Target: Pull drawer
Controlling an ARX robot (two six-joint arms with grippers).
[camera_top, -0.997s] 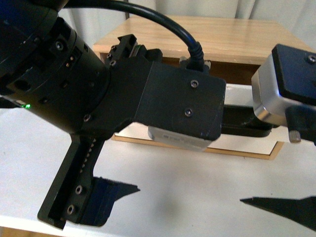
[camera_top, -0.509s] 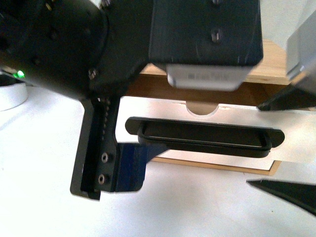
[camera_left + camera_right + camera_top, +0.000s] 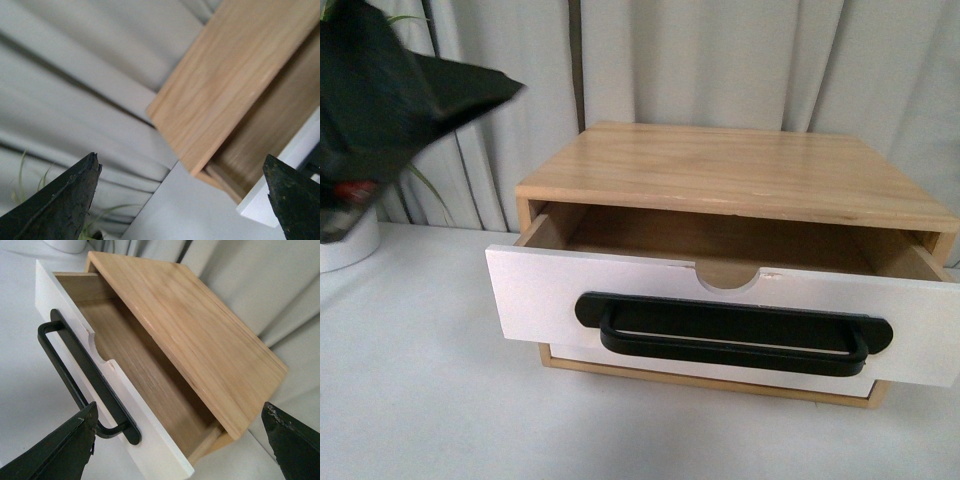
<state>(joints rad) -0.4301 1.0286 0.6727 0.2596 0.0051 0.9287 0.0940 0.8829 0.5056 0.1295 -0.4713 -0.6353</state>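
Front: a dark, blurred part of the left arm sits high in the top-left corner, well clear of everything; can't tell the finger state from here. The drawer stands partly out of the wooden cabinet, with its white front forward and slightly skewed. The black bar handle is free and nothing touches it. The notch is in the top edge. A plain white front sits below it, flush. The cabinet is on the white counter, with a white pot at far left and a curtain behind.

Left wrist: left fingers are spread wide with nothing between them, up in the air beside the cabinet's corner. The camera is tilted, looking at curtain, cabinet top and a corner of the drawer front.

Right wrist: right fingers are also spread wide and empty, held off and above the drawer and angled down at it. The inside of the drawer looks bare.
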